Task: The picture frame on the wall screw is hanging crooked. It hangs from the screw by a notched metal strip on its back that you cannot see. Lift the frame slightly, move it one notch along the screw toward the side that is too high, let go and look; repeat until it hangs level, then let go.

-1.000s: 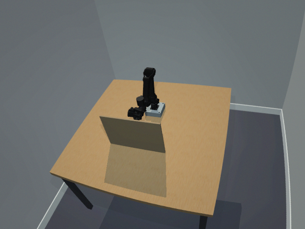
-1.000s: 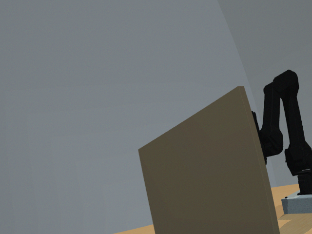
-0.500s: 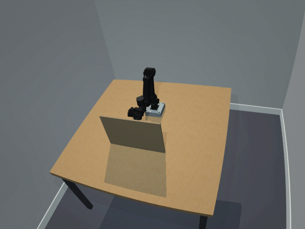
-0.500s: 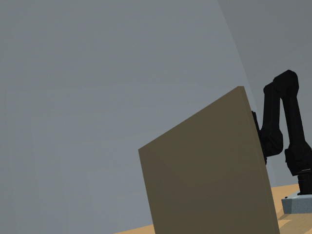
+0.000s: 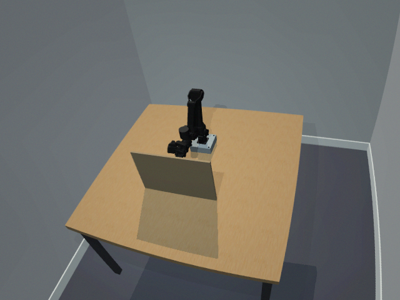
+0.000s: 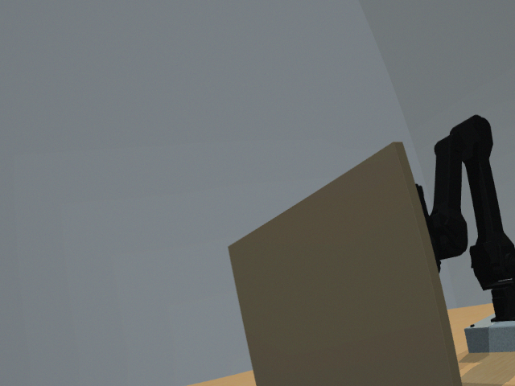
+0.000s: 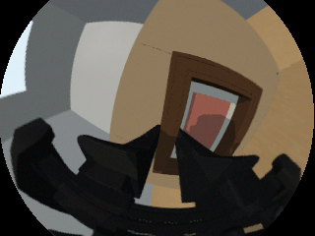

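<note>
The picture frame (image 7: 175, 98) shows in the wrist view on the near face of the upright beige board (image 7: 135, 88) (image 5: 177, 175) (image 6: 332, 290). It has a brown wooden border, a pale mat and a reddish picture with a dark shadow across it. My gripper (image 7: 167, 129) is shut on the frame's left side rail, with one black fingertip on either side of it. In the top and exterior views the board hides the frame and the fingertips. The screw and the notched strip are hidden. The wide, bent wrist view does not let me judge the frame's tilt.
The board stands on the wooden table (image 5: 252, 200), with its back toward the top camera. The arm (image 5: 195, 112) (image 6: 447, 186) rises from a pale blue-grey base (image 5: 202, 148) (image 6: 496, 338) behind the board. Grey walls stand around the table.
</note>
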